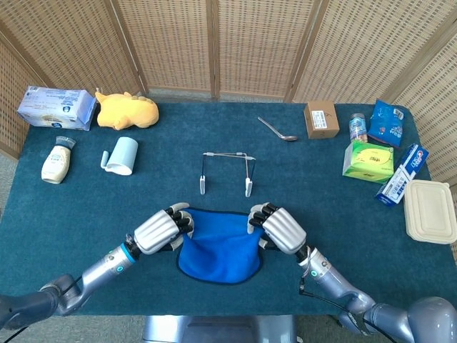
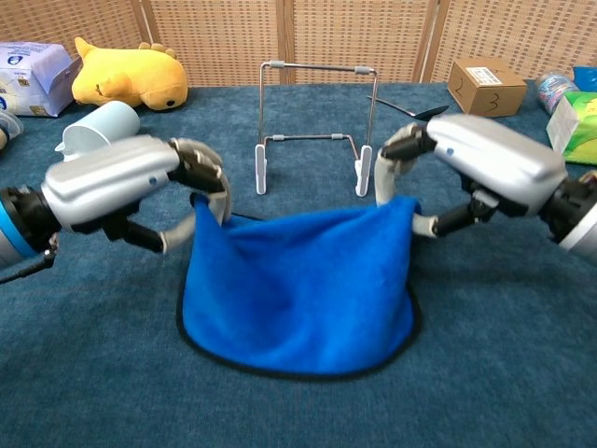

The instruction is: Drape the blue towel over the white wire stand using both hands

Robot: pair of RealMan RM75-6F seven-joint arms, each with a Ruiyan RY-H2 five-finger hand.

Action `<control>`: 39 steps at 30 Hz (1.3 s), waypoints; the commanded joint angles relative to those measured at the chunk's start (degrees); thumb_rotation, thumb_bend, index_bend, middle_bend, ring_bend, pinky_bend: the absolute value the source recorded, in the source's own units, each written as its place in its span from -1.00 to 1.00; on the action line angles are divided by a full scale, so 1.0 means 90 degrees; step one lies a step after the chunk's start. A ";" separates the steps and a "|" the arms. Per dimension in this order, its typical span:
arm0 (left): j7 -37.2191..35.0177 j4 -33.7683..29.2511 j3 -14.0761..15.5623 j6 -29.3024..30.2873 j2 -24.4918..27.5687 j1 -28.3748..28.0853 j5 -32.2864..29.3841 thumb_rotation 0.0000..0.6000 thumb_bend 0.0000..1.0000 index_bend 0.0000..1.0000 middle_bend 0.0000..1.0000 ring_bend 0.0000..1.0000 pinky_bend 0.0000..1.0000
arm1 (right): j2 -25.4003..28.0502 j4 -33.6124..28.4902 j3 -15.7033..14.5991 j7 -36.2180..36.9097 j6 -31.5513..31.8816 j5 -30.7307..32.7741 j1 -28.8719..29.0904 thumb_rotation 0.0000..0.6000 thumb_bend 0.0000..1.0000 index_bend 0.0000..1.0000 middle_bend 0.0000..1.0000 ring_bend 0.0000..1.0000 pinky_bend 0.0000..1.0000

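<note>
The left hand (image 2: 121, 191) and right hand (image 2: 476, 163) each pinch an upper corner of the towel (image 2: 298, 289), just above mid-height in the chest frame. Its top edge runs left–right between them; the lower hem appears to rest on the table (image 1: 107, 207). The stand (image 2: 312, 126) sits just beyond — above frame centre, top bar parallel to that edge, roughly equidistant from both hands.

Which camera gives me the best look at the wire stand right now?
The chest view: the stand shows side-on, with its top bar, uprights and feet all clear behind the lifted towel. The head view looks down on the stand, so it appears small and flattened, though its place ahead of the towel is plain.
</note>
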 commanded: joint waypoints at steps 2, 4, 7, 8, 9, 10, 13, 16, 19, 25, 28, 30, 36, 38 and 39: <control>0.0125 -0.0672 -0.0295 0.0150 0.0503 -0.0032 -0.0137 1.00 0.37 0.54 -0.04 -0.28 -0.62 | 0.0597 -0.1067 0.0406 -0.0204 -0.0247 0.0307 0.0164 1.00 -0.09 0.94 0.00 -0.33 -0.24; 0.0116 -0.0946 -0.0390 0.0144 0.0679 -0.0046 -0.0216 1.00 0.37 0.54 -0.03 -0.28 -0.62 | 0.0781 -0.1384 0.0511 -0.0318 -0.0350 0.0394 0.0211 1.00 -0.09 0.94 0.00 -0.32 -0.24; 0.0134 -0.1312 -0.0564 0.0143 0.0953 -0.0084 -0.0325 1.00 0.37 0.54 -0.03 -0.28 -0.62 | 0.1049 -0.1837 0.0726 -0.0449 -0.0455 0.0558 0.0276 1.00 -0.09 0.94 0.00 -0.32 -0.24; 0.0157 -0.1375 -0.0600 0.0139 0.1010 -0.0097 -0.0337 1.00 0.36 0.55 -0.03 -0.28 -0.62 | 0.1104 -0.1931 0.0773 -0.0476 -0.0483 0.0603 0.0289 1.00 -0.09 0.93 0.00 -0.32 -0.24; 0.0179 -0.1434 -0.0634 0.0136 0.1066 -0.0109 -0.0349 1.00 0.36 0.55 -0.03 -0.28 -0.62 | 0.1160 -0.2023 0.0824 -0.0500 -0.0512 0.0649 0.0304 1.00 -0.09 0.93 0.00 -0.33 -0.24; 0.0204 -0.1517 -0.0685 0.0129 0.1143 -0.0127 -0.0370 1.00 0.36 0.55 -0.03 -0.28 -0.62 | 0.1246 -0.2156 0.0902 -0.0539 -0.0561 0.0722 0.0327 1.00 -0.09 0.93 0.00 -0.33 -0.24; 0.0188 -0.1741 -0.0825 0.0094 0.1324 -0.0164 -0.0467 1.00 0.36 0.55 -0.02 -0.28 -0.62 | 0.1468 -0.2475 0.1121 -0.0653 -0.0680 0.0911 0.0397 1.00 -0.09 0.93 0.00 -0.33 -0.24; 0.0112 -0.1936 -0.0983 0.0058 0.1471 -0.0196 -0.0601 1.00 0.36 0.55 -0.02 -0.27 -0.62 | 0.1674 -0.2789 0.1356 -0.0724 -0.0813 0.1134 0.0474 1.00 -0.09 0.93 0.00 -0.33 -0.24; 0.0094 -0.2045 -0.1141 0.0066 0.1567 -0.0229 -0.0698 1.00 0.36 0.55 -0.02 -0.27 -0.62 | 0.1831 -0.2981 0.1561 -0.0788 -0.0904 0.1286 0.0556 1.00 -0.09 0.94 0.00 -0.33 -0.24; 0.0010 -0.2335 -0.1549 -0.0071 0.1806 -0.0382 -0.0986 1.00 0.35 0.56 -0.02 -0.27 -0.62 | 0.2217 -0.3337 0.2110 -0.0948 -0.1273 0.1733 0.0858 1.00 -0.09 0.94 0.00 -0.33 -0.24; -0.0012 -0.2411 -0.1727 -0.0138 0.1868 -0.0452 -0.1121 1.00 0.35 0.56 -0.02 -0.27 -0.62 | 0.2342 -0.3367 0.2321 -0.0992 -0.1480 0.1975 0.1006 1.00 -0.09 0.93 0.00 -0.33 -0.24; -0.0092 -0.2452 -0.2022 -0.0245 0.1902 -0.0582 -0.1364 1.00 0.34 0.56 -0.02 -0.27 -0.62 | 0.2431 -0.3302 0.2545 -0.0989 -0.1702 0.2255 0.1172 1.00 -0.09 0.93 0.00 -0.33 -0.24; -0.0086 -0.2398 -0.2340 -0.0565 0.1902 -0.0809 -0.1700 1.00 0.34 0.56 -0.02 -0.27 -0.62 | 0.2493 -0.3090 0.2718 -0.0948 -0.2078 0.2626 0.1438 1.00 -0.09 0.93 0.00 -0.33 -0.24; -0.0065 -0.2319 -0.2435 -0.0621 0.1868 -0.0882 -0.1778 1.00 0.34 0.56 -0.01 -0.27 -0.62 | 0.2482 -0.2954 0.2751 -0.0911 -0.2186 0.2721 0.1523 1.00 -0.09 0.93 0.00 -0.33 -0.24; -0.0053 -0.2276 -0.2465 -0.0646 0.1851 -0.0912 -0.1801 1.00 0.34 0.56 -0.01 -0.27 -0.62 | 0.2473 -0.2885 0.2761 -0.0901 -0.2223 0.2754 0.1558 1.00 -0.09 0.93 0.00 -0.33 -0.24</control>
